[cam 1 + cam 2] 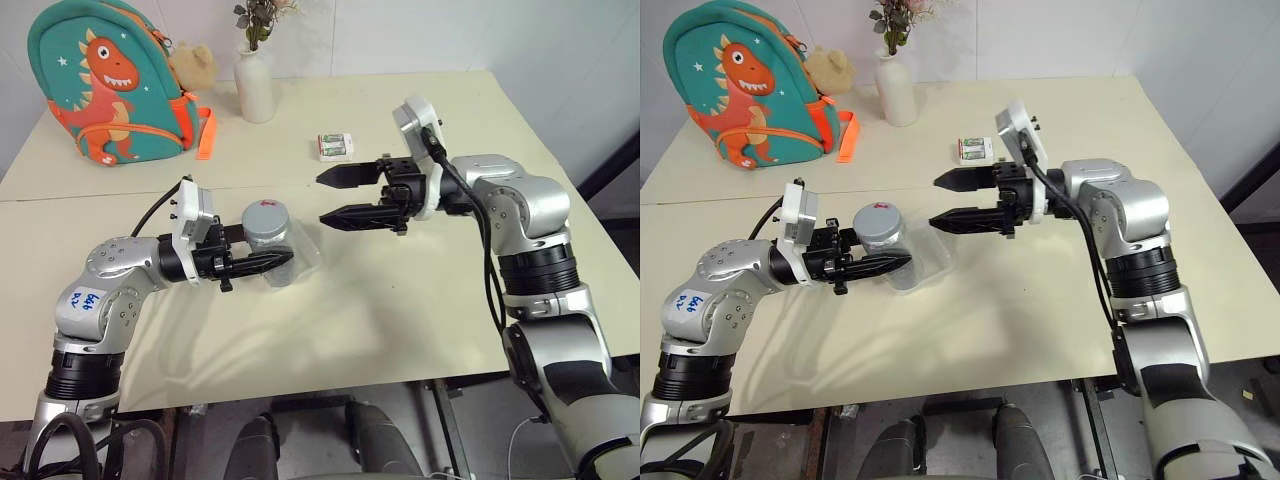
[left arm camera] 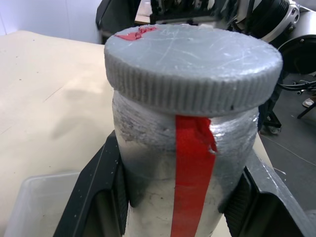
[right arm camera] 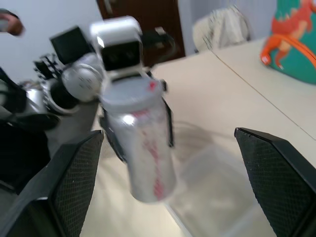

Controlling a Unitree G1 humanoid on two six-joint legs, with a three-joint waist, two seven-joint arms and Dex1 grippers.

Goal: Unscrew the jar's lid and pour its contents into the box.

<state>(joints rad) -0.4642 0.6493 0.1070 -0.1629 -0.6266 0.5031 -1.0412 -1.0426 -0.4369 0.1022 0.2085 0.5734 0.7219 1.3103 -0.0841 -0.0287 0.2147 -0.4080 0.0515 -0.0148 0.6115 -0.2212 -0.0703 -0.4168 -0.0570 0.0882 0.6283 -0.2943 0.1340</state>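
Jar point(image 1: 266, 232): upright, lid point(image 1: 264, 213) on, clamped in left pincer point(image 1: 262, 263) above the clear box point(image 1: 300, 262) on the counter point(image 1: 400, 300); right pincer point(image 1: 335, 197): fingers spread wide, released, level, just beside the lid, apart from it.

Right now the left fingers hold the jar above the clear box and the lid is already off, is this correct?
Not quite: the lid is on the jar, as the left wrist view shows. The left fingers do hold it above the clear box.

Cream table point(image 1: 420, 300) against white wall point(image 1: 400, 30)
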